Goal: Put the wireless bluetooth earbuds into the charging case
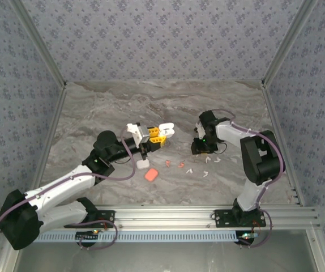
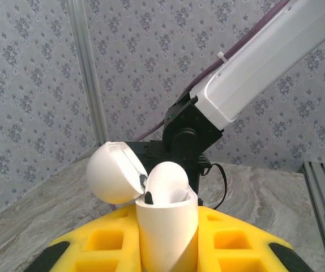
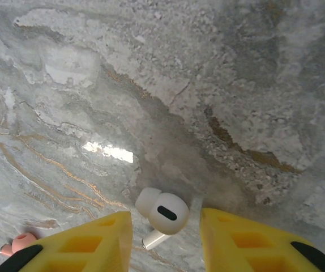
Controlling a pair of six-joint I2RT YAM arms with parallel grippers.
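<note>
Grey-veined marble tabletop [image 1: 111, 102], with patterned wallpaper walls [image 1: 151, 34] on three sides.

Left gripper [image 2: 168, 252]: yellow fingers clamped on a white rounded plastic charging case [image 2: 168, 218]. The case is held upright between them and raised off the table. Its domed lid [image 2: 112, 174] is hinged open and tips off to the left in the wrist view. A small dark spot sits at the case mouth, too small to identify.

Right gripper [image 3: 165, 241]: yellow fingers apart, low over the marble. A small white stemmed plastic earbud [image 3: 162, 212] lies on the table in the gap, just beside the left-hand finger and clear of the other. An orange-red earbud [image 3: 16, 243] lies just outside that left-hand finger.

Top view: further scattered earbuds [image 1: 189, 170], white and orange-red, lie on the near side of the right gripper. A closed white square case [image 1: 142, 164] and an orange-red case [image 1: 151, 174] lie close together on the near side of the left gripper.
</note>
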